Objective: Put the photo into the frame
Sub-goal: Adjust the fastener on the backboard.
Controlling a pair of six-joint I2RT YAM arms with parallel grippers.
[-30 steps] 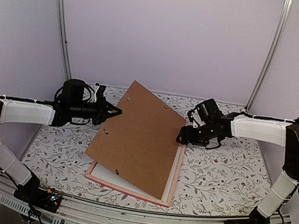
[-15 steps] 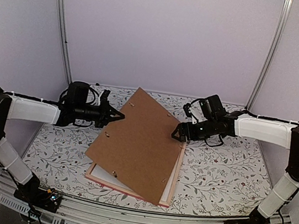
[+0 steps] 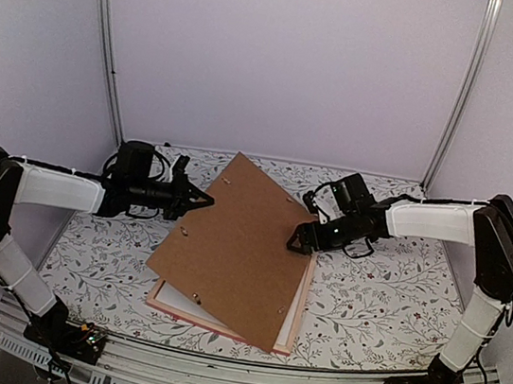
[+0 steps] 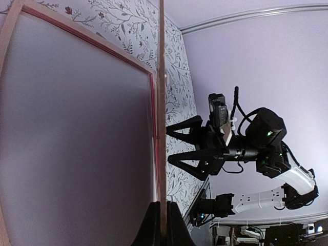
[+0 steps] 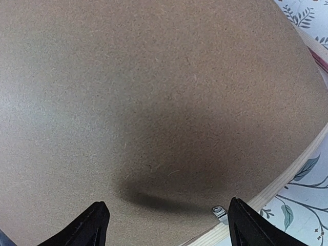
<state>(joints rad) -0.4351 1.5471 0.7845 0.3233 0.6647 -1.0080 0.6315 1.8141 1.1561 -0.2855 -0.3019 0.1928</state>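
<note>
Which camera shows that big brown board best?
The top view: the flat brown hardboard panel shows whole, over the thin pink rectangular frame. The left wrist view sees only its thin edge; the right wrist view, a close patch.

The top external camera sits high behind the arm bases, looking forward and down over the whole counter (image 3: pixel 385 296) and both arms. The left wrist camera, rolled on its side, sights edge-on along the backing board (image 4: pixel 162 102) from the left claw (image 4: pixel 163 215), facing the right claw (image 4: pixel 169 147) across it. The right wrist camera hangs close over the board's flat face, which nearly fills its view. All three views share that board.
</note>
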